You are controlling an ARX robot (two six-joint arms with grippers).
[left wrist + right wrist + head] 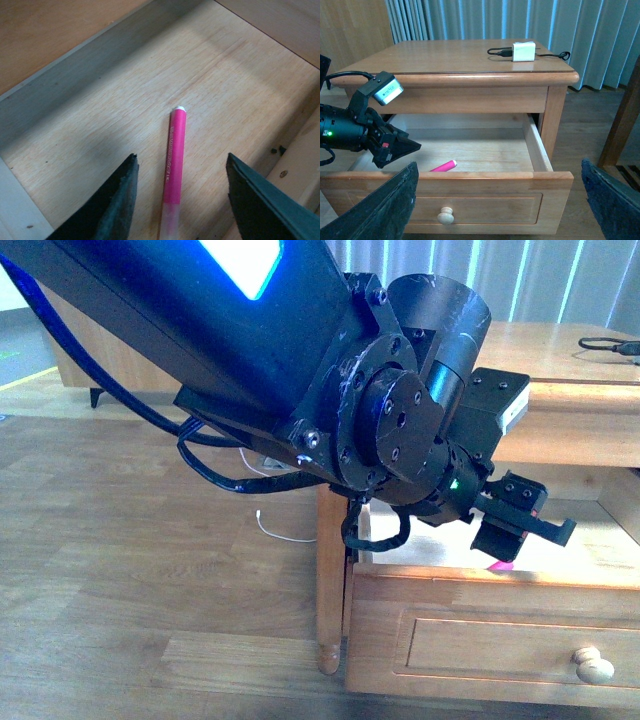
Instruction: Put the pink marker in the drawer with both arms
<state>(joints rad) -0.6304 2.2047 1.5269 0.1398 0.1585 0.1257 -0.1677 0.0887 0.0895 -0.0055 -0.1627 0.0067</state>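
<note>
The pink marker (175, 160) lies flat on the pale floor of the open drawer (470, 150); it also shows in the right wrist view (444, 166) and as a pink sliver in the front view (499, 565). My left gripper (180, 200) is open just above it, jaws on either side, not touching; in the front view it (525, 528) hangs over the drawer. My right gripper (500, 200) is open and empty, in front of the drawer front with its round pale knob (445, 215).
The dresser top (445, 57) carries a white charger with a black cable (524, 51). Curtains hang behind. A wooden leg (622, 120) stands beside the dresser. The left arm's housing (300, 360) fills much of the front view.
</note>
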